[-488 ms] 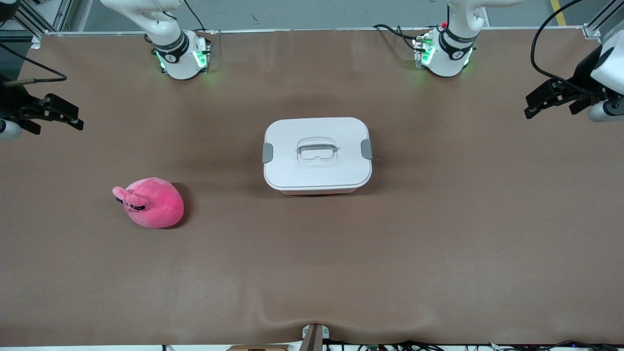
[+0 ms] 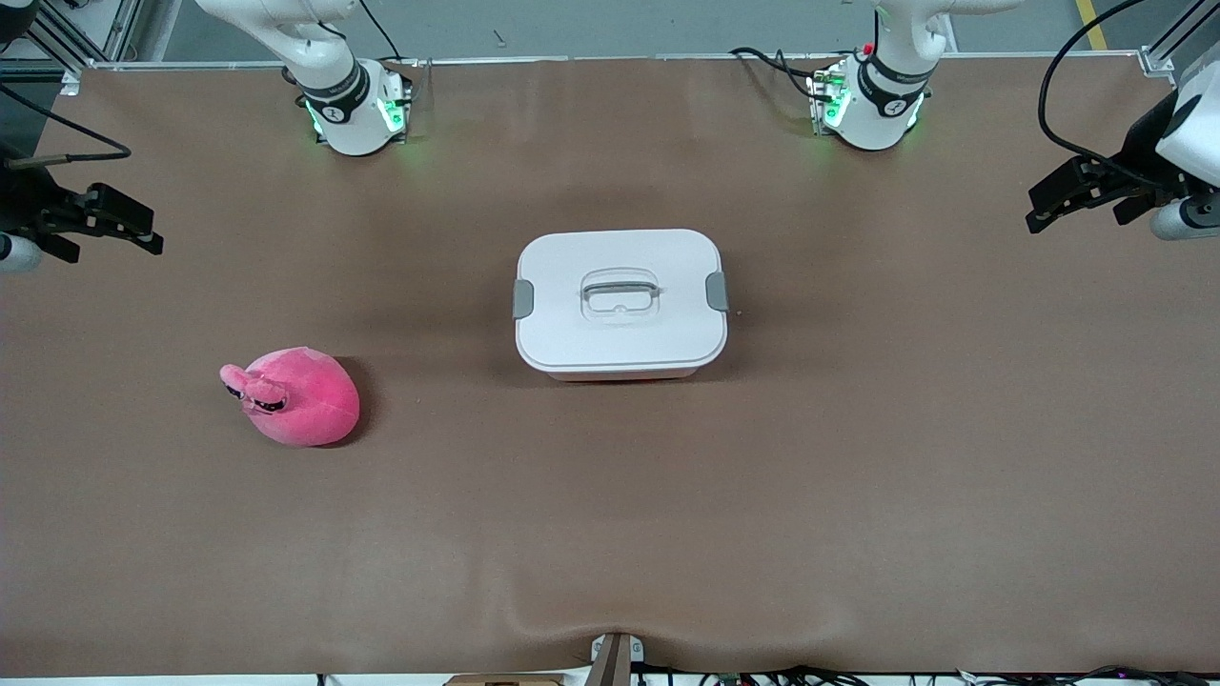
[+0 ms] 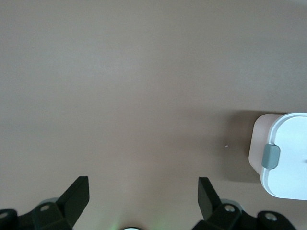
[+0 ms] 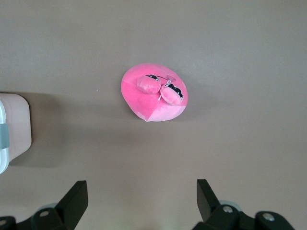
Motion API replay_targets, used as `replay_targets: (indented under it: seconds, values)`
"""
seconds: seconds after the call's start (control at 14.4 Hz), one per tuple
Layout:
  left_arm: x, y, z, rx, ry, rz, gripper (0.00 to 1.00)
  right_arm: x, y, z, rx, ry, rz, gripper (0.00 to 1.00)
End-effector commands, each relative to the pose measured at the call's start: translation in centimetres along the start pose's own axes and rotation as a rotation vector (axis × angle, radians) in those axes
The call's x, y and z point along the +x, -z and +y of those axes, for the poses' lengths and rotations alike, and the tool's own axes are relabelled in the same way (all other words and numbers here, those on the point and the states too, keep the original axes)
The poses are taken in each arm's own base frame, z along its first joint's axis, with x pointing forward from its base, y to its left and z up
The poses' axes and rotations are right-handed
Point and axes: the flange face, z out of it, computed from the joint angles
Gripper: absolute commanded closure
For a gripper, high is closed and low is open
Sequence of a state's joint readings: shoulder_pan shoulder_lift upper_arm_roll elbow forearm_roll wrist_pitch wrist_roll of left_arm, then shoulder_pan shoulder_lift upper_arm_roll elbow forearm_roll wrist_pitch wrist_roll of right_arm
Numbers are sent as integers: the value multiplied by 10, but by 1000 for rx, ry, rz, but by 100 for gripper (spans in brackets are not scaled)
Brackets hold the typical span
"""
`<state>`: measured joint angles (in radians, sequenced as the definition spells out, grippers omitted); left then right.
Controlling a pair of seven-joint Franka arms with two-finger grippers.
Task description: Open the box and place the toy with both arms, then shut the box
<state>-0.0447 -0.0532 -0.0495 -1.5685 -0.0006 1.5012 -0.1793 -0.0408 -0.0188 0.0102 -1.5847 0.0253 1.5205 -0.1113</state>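
Note:
The box (image 2: 620, 303) stands shut at the middle of the table, white lid on, a grey clip (image 2: 523, 298) at each end and a recessed handle (image 2: 620, 292) in the centre. Its edge shows in the left wrist view (image 3: 283, 158) and the right wrist view (image 4: 13, 132). The hot-pink toy (image 2: 297, 395) lies on the table toward the right arm's end, nearer the front camera than the box; it also shows in the right wrist view (image 4: 154, 93). My left gripper (image 2: 1058, 202) is open and empty, high over the left arm's end. My right gripper (image 2: 124, 224) is open and empty, high over the right arm's end.
The brown table cover (image 2: 858, 476) lies smooth near the front edge (image 2: 610, 624). The two arm bases (image 2: 355, 110) stand along the edge farthest from the front camera.

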Motion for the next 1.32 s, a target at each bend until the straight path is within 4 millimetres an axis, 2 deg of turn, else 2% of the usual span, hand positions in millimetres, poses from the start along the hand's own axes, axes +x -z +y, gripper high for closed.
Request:
replay_targets:
  seconds: [0.0,0.14,0.35,0.49,0.77,0.98,1.25]
  values:
    - [13,1,-10,10,8,5,0,-2,1,2,-17,-5,4,0]
    - [21,-7,-22,8,27,-9,0,1,2,2,-20,-3,25,0]
    - [31,-10,-24,17,31,-9,0,12,-15,0,-21,4,25,0]
    - [38,-22,-24,13,32,-30,0,19,-34,-5,-22,15,38,0]
    - [47,-31,-21,12,44,-41,0,42,-93,-4,-25,19,56,0]
    - [62,-50,-19,13,46,-66,0,59,-122,2,-52,25,52,0]
    - [67,-50,-15,13,44,-56,0,79,-158,6,-89,42,51,0]
